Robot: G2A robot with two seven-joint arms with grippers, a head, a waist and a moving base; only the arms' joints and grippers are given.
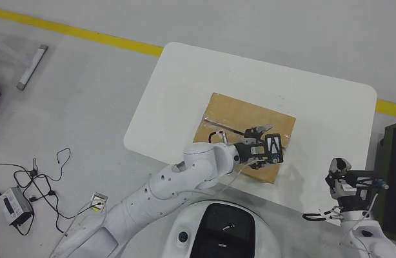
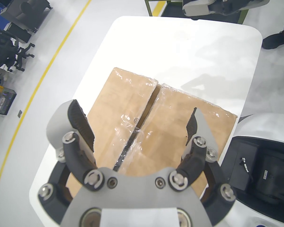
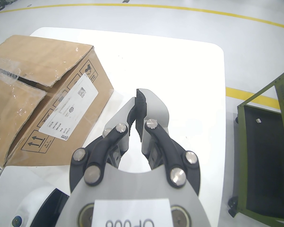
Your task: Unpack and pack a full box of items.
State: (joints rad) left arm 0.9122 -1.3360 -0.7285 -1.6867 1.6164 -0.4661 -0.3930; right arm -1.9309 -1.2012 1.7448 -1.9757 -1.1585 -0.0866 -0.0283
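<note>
A brown cardboard box (image 1: 240,122) stands on the white table (image 1: 185,77), its top flaps down with torn clear tape along the seam (image 2: 142,121). My left gripper (image 1: 266,132) hovers over the box's top, near the seam, its jaws open and empty; in its own view the left gripper (image 2: 135,114) spans the seam. My right gripper (image 1: 338,169) is over the table's near right corner, well clear of the box. In its wrist view the right gripper (image 3: 137,100) is shut on nothing, and the box (image 3: 37,90) shows a white label on its side wall.
A green metal cart (image 3: 265,142) stands on the floor just right of the table. A yellow floor line (image 1: 88,35) runs behind the table. Cables and a power unit (image 1: 11,206) lie on the floor at the left. Bare table surface (image 1: 327,109) lies right of the box.
</note>
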